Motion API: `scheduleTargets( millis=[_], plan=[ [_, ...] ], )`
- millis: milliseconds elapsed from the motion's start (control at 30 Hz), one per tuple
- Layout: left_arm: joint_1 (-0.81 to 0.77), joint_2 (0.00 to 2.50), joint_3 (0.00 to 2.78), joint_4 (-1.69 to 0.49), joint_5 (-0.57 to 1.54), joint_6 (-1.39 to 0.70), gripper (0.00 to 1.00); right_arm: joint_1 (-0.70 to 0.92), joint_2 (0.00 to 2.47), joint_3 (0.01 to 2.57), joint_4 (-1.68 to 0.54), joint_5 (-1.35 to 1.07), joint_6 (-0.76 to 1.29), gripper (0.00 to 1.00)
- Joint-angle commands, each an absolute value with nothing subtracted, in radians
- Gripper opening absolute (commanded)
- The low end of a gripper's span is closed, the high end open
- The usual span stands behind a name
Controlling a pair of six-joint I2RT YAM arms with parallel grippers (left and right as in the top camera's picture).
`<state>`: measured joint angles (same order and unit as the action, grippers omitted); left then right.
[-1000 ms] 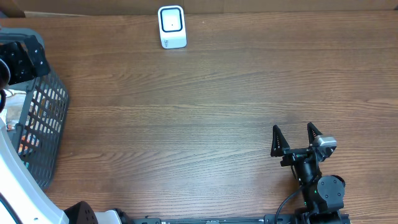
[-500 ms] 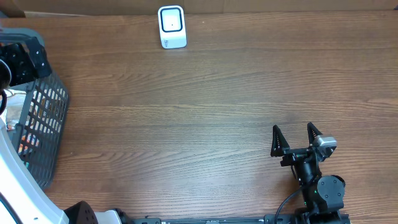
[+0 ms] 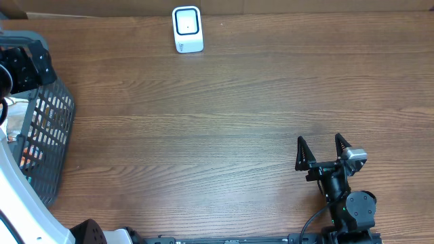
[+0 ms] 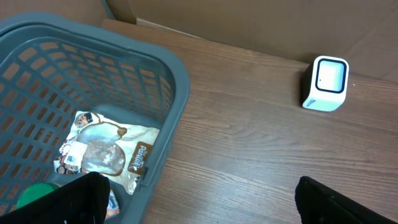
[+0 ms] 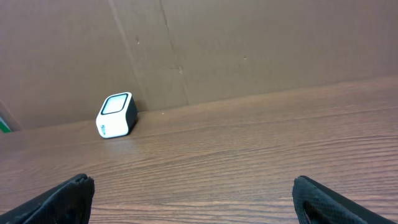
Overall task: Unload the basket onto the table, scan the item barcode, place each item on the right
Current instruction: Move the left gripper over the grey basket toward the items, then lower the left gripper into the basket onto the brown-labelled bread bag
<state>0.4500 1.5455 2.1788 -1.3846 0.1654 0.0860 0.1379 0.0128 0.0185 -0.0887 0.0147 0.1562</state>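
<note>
Left wrist view, left gripper [image 4: 194,186] spread above basket [image 4: 179,81] rim, snack packet [image 4: 106,149] inside near one finger, right gripper [image 3: 319,139] also spread.

There is one counter [image 3: 224,108]. On it stands one white barcode scanner [image 3: 188,28] and one grey slatted basket [image 4: 171,84]. Three things can be counted inside the basket: one crumpled printed packet [image 4: 106,152], another colourful packet partly under it, and one green round item [image 4: 30,196], which is partly hidden. Whether more lie under them cannot be told. Two tools are in view, the left tool [image 4: 198,186] and the right tool [image 3: 319,139]. Each has two black fingers, which makes four in all.
</note>
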Motion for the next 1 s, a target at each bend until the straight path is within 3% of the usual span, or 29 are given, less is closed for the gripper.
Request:
scheduleTargets(
  millis=[0,600,800,967],
  plan=[
    [0.451,1.549,2.175,-1.387,0.184,0.109,1.0,0.134,0.003,0.008,-0.081,0.014,0.157,1.0],
    [0.5,1.668,2.175,-1.334,0.132,0.081,0.96,0.134,0.003,0.008,-0.081,0.014,0.157,1.0],
    [0.596,1.687,2.175,-1.369,0.094,-0.018,0.88,0.134,0.003,0.008,-0.081,0.014,0.157,1.0],
    [0.711,1.695,2.175,-1.379,0.139,-0.062,0.88,0.134,0.003,0.008,-0.081,0.014,0.157,1.0]
  ],
)
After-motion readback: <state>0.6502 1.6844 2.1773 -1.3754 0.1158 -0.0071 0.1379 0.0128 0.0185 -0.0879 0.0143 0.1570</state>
